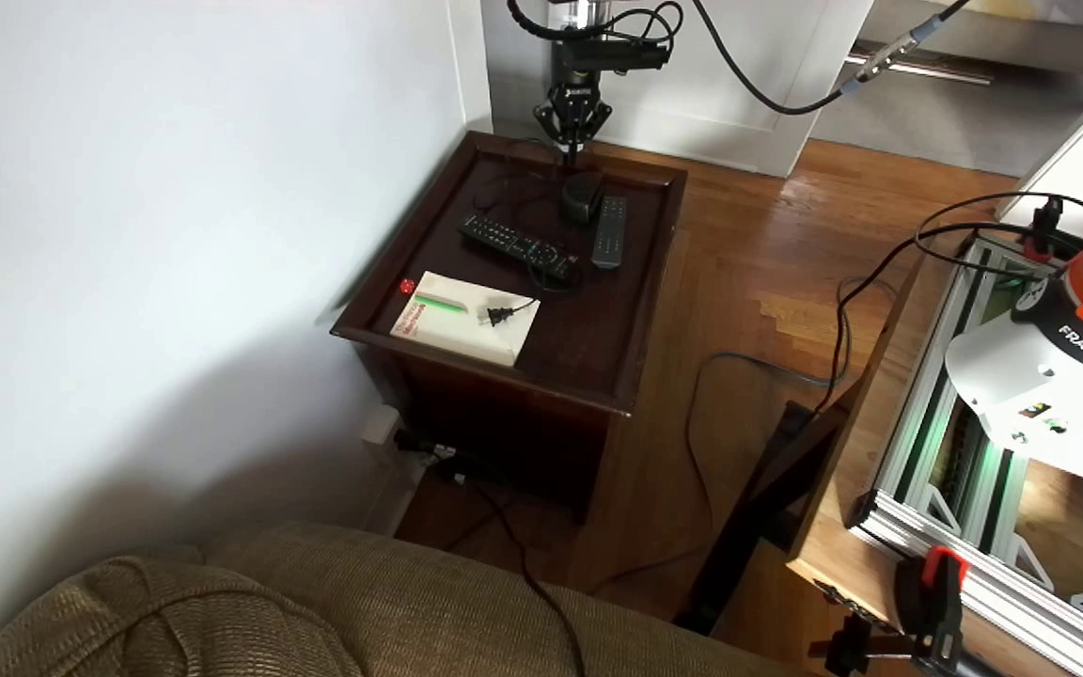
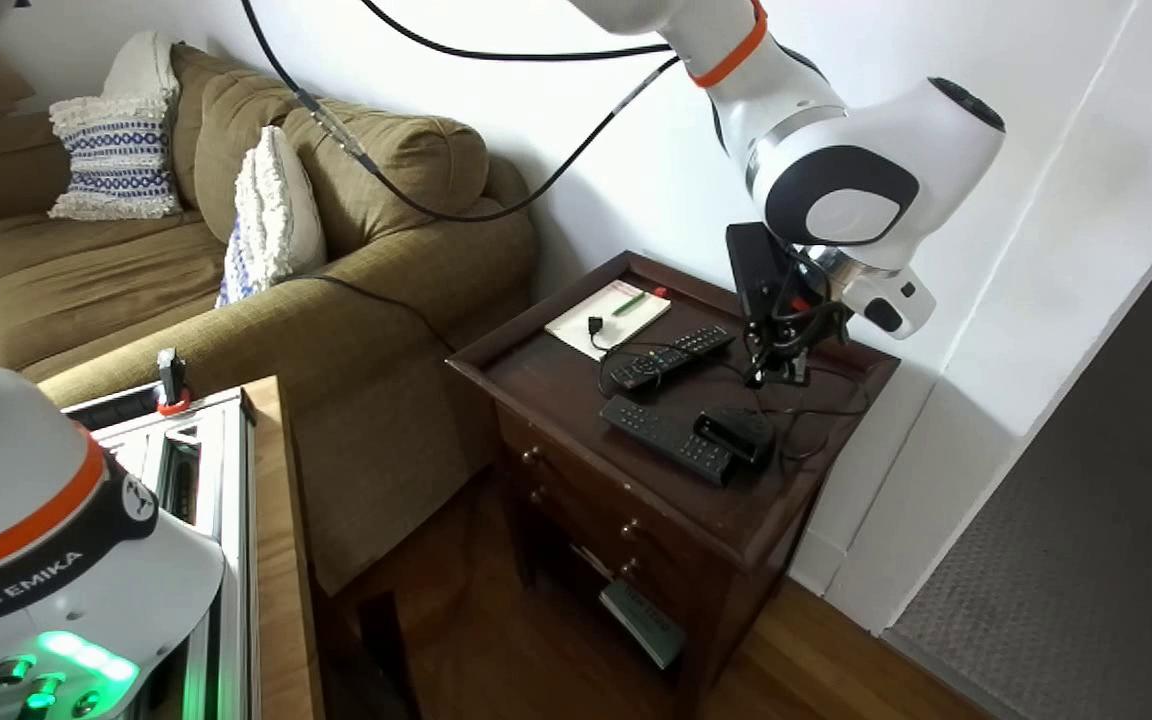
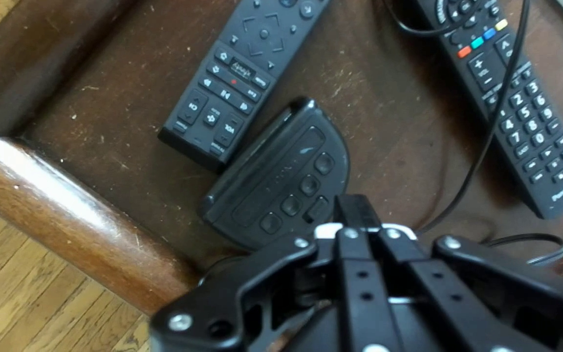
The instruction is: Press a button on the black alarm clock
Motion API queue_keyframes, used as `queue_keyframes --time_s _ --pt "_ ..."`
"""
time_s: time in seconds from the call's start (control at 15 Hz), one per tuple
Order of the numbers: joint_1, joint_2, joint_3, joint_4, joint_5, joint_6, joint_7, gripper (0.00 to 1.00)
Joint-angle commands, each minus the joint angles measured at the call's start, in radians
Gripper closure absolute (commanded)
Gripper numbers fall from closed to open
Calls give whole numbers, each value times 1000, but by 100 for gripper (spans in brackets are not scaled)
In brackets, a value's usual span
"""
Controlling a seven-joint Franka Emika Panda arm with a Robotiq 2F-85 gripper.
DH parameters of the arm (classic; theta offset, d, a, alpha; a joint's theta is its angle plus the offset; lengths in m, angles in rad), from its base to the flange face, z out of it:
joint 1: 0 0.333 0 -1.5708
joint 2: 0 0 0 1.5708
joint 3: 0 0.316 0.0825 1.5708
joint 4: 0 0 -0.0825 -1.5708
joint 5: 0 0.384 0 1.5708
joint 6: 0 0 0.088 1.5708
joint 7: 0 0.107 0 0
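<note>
Clock [image 3: 279,178] on table [image 1: 588,343], 2 remotes [image 3: 240,83], sofa [image 2: 386,400], wall [image 1: 194,188]

Clock [image 3: 279,178], remotes [image 3: 242,80], book [image 1: 462,331] on table [image 1: 579,348]

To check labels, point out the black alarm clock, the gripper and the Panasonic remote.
Black alarm clock [image 3: 281,182]: wrist view, top face.
Gripper [image 3: 358,211]: wrist view, between its fingertips.
Panasonic remote [image 3: 529,120]: wrist view, number keys.
</note>
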Motion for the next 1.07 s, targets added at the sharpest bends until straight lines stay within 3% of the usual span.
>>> queue_keyframes --time_s 0.0,1.0 --pt "0 54 -11 66 -38 -34 50 100" --pt "12 90 -37 109 -131 -81 116 100"
